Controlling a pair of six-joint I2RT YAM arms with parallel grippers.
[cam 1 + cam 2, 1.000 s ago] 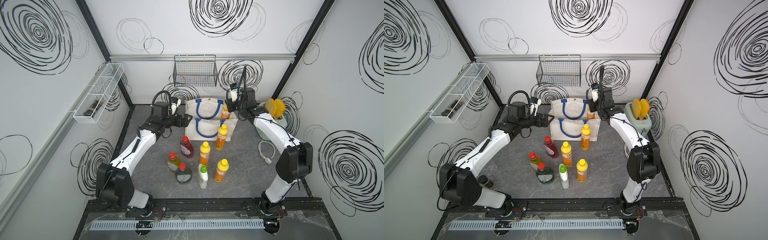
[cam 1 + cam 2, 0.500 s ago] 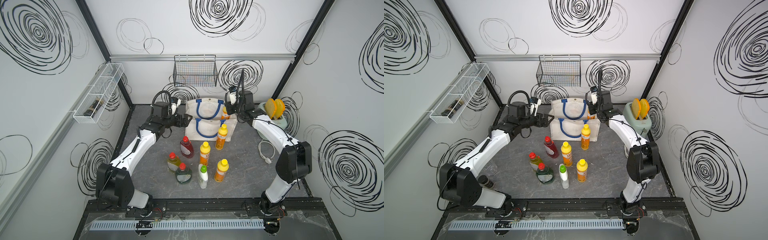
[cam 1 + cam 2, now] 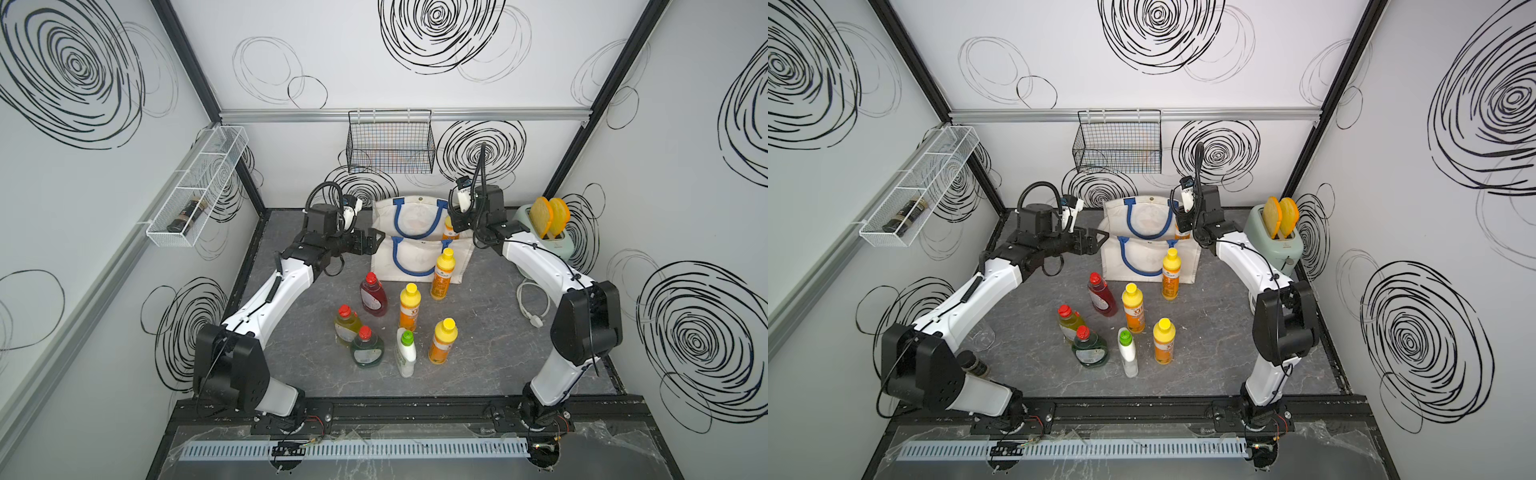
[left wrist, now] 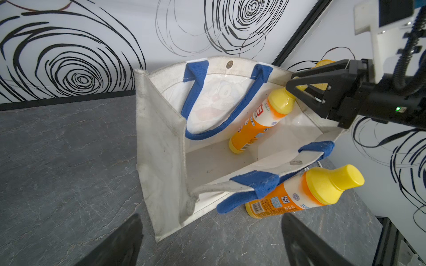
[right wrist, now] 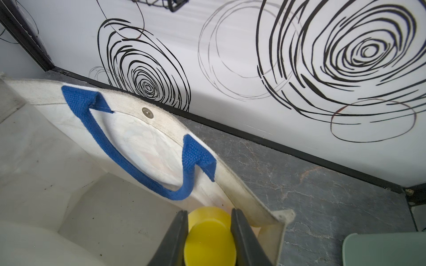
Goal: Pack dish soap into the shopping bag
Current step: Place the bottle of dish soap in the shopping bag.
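Bottle (image 4: pixel 258 122) leaned inside the bag (image 4: pixel 161 149), right claw (image 5: pixel 208 213) clamped on its cap (image 5: pixel 207 241), left claw (image 3: pixel 368 242) gaping empty; it needed its base seated before any release.

Black basket (image 3: pixel 390 143) on back wall. White rack (image 3: pixel 195 195) on left wall, dark jar (image 3: pixel 185 216) lying in it. Toaster (image 3: pixel 1273 245) back right, two toast slices (image 3: pixel 1282 216) upright in it – white cable (image 3: pixel 530 299) on the surface (image 3: pixel 478 340) near it.

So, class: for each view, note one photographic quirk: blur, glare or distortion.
In both top views: even light, faint shadows, wide-angle lean in the walls. Left wrist view: sheen on the lining of the shopping bag, its own jaws dark and blurred at the edge. Right wrist view: the yellow cap, close up, looks slightly soft.
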